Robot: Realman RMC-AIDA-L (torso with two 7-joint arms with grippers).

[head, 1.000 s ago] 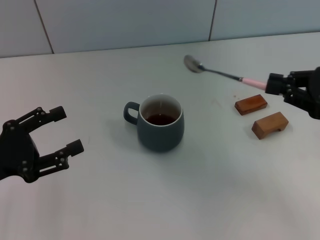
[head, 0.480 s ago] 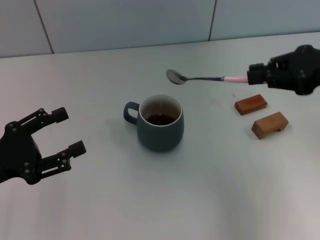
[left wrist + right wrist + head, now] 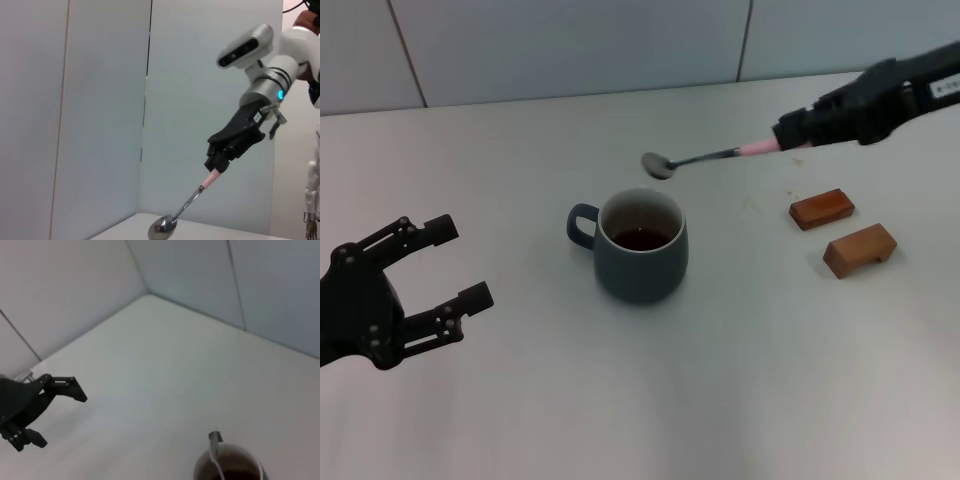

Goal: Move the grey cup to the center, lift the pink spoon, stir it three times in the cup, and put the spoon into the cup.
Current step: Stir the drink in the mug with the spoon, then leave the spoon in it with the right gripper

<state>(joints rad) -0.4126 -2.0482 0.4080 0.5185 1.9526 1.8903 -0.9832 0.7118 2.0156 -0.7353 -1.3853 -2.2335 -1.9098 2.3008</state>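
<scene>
The grey cup [image 3: 641,245] stands upright at the table's middle with dark liquid inside, its handle toward my left; it also shows in the right wrist view [image 3: 230,467]. My right gripper [image 3: 798,131] is shut on the pink spoon [image 3: 705,157], holding its pink handle in the air, with the silver bowl tilted down just above and behind the cup's rim. The left wrist view shows that gripper [image 3: 220,162] holding the spoon [image 3: 182,212]. My left gripper [image 3: 445,265] is open and empty, well above the table at the left, apart from the cup.
Two brown wooden rest blocks [image 3: 821,208] [image 3: 860,249] lie to the right of the cup, below the right arm. A pale tiled wall runs along the table's far edge.
My right gripper has risen and swung the spoon left, from near the blocks to above the cup's far rim, bowl now tilted down. The left gripper and cup have stayed put.
</scene>
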